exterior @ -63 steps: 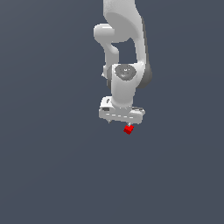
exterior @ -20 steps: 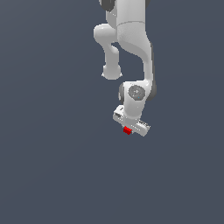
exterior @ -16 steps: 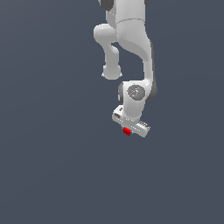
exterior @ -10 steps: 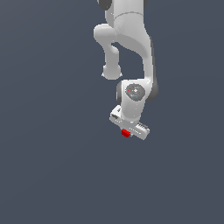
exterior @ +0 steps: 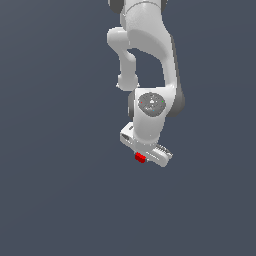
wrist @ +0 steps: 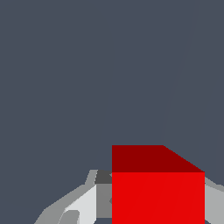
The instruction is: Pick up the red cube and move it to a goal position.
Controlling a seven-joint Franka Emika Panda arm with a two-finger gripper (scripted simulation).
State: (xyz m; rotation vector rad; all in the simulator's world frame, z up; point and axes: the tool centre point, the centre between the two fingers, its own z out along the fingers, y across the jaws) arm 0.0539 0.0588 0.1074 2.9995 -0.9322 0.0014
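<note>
The red cube (exterior: 140,158) is a tiny bright-red block held at the underside of my white gripper (exterior: 142,157), below the arm's wrist in the middle of the exterior view. Little of it is hidden behind the gripper's body. In the wrist view the red cube (wrist: 157,192) fills the space between the grey fingers (wrist: 83,201), which press on its two sides. The gripper (wrist: 153,205) is shut on the cube and tilted. No goal marker shows.
The white arm (exterior: 147,60) reaches down from the top of the exterior view. All around is a plain dark grey-blue background with no other objects or edges in sight.
Since three seconds ago the arm has turned and tilted its wrist, carrying the cube along. Over the last second the gripper has moved a little down and to the left, and the cube stays in its grip.
</note>
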